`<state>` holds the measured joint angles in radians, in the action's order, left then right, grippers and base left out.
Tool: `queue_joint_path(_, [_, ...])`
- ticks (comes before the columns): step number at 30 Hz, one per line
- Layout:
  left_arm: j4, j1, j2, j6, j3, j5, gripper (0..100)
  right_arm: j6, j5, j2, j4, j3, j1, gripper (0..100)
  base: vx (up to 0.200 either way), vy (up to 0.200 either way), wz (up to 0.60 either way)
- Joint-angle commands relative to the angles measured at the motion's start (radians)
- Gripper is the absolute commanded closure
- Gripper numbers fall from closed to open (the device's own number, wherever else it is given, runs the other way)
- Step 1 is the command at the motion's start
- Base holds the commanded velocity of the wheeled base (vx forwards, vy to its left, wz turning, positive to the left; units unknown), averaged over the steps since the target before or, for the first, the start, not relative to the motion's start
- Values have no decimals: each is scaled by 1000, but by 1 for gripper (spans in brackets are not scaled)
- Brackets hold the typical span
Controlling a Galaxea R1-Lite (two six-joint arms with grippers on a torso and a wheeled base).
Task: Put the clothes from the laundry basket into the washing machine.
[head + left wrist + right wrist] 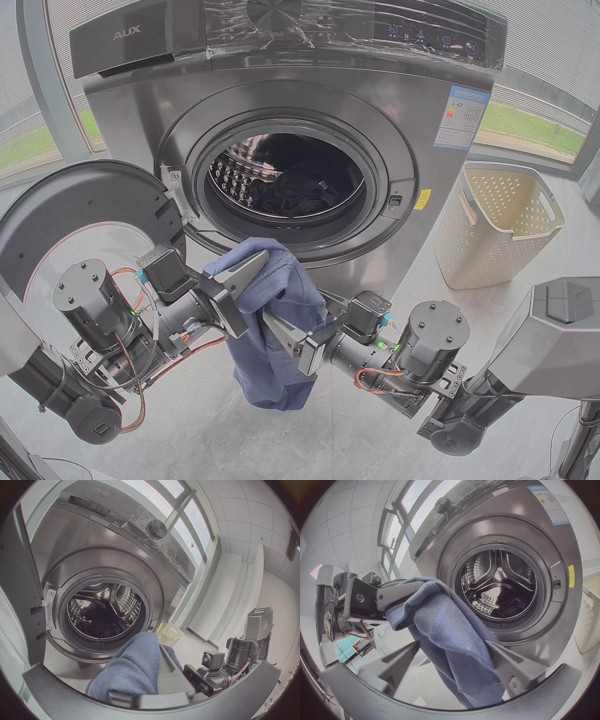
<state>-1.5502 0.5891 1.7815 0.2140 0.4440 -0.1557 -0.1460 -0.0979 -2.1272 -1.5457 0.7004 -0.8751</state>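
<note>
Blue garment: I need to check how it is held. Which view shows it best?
Head view: the whole blue garment hangs from the left hand, which pinches its top. The left wrist view gives one bunched fold; the right wrist view gives most of it, lower end hidden.

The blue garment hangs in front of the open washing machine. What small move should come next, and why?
Probably the right gripper should close on the blue fabric garment below the round drum opening of the grey washing machine. The left gripper is shut on the garment's top, the round door stands open, and the garment hangs below the opening. The right gripper is open around it.
</note>
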Motion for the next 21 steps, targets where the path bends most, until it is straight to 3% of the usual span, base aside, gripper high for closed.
queue_joint_path(1, [-1,-3,-1,1,1,-1,100,0,0,-3,-2,14,-7,100,0,0,0])
queue_joint_path(17, [1,-11,26,7,-13,-4,100,-12,-6,76,-4,-53,-39,100,0,0,0])
queue_joint_path(18, [1,-11,26,8,-8,-2,0,-14,-6,81,-4,-59,-41,100,0,0,0])
queue_joint_path(21, [-1,-12,26,18,1,-1,0,-15,-8,99,-4,-71,-47,100,0,0,0])
